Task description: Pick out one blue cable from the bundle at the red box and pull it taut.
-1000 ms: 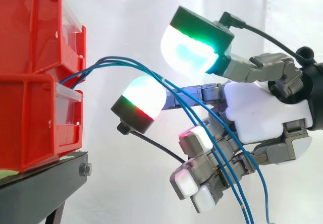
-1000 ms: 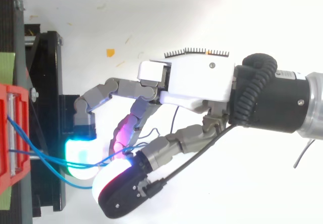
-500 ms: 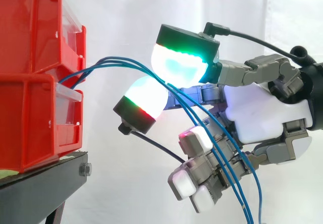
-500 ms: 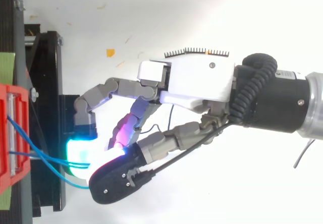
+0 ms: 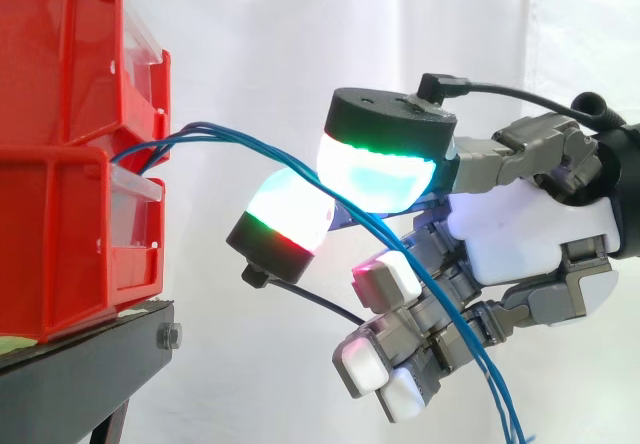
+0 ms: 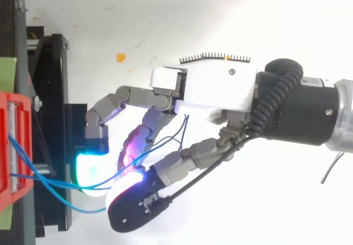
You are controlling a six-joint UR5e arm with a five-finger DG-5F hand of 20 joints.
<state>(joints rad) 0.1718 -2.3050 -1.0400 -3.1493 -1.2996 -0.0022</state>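
Trouble is the hand seems to pinch several blue cables, so pulling would tauten more than one.

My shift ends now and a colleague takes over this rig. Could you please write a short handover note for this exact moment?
State of the hand: it is right of the red bins, at the height of the blue cables. I cannot tell whether it grips one.
Blue cables: they come out at the front of the stacked red bins on the black stand, then arc right and down past the hand, all slack.
Done: the hand is at the bundle.
Left: single out one cable, grip it, pull it taut.
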